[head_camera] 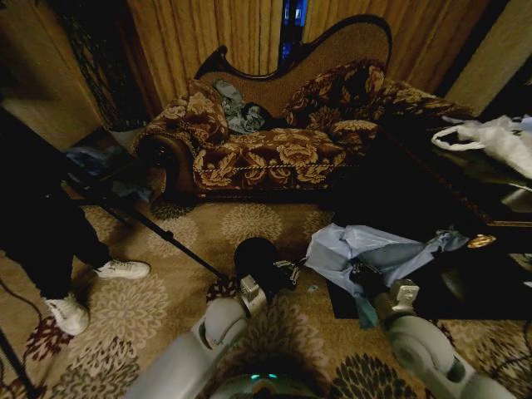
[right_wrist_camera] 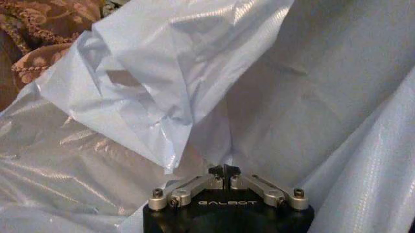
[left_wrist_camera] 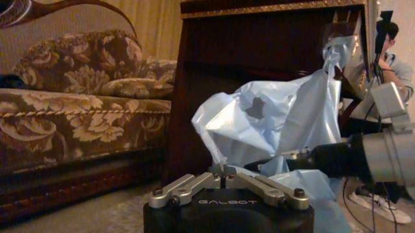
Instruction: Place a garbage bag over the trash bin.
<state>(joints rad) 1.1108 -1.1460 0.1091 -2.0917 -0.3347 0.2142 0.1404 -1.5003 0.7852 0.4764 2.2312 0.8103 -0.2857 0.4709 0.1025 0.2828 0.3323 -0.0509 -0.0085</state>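
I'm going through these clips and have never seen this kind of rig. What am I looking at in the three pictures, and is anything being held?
It is a two-armed wheeled robot. The head view looks down at a patterned carpet before a sofa. The other two come from cameras on each wrist. Both the left gripper and the right gripper have their jaws shut on the light blue garbage bag, stretched between them. The black trash bin stands on the carpet by the left arm, not yet covered.
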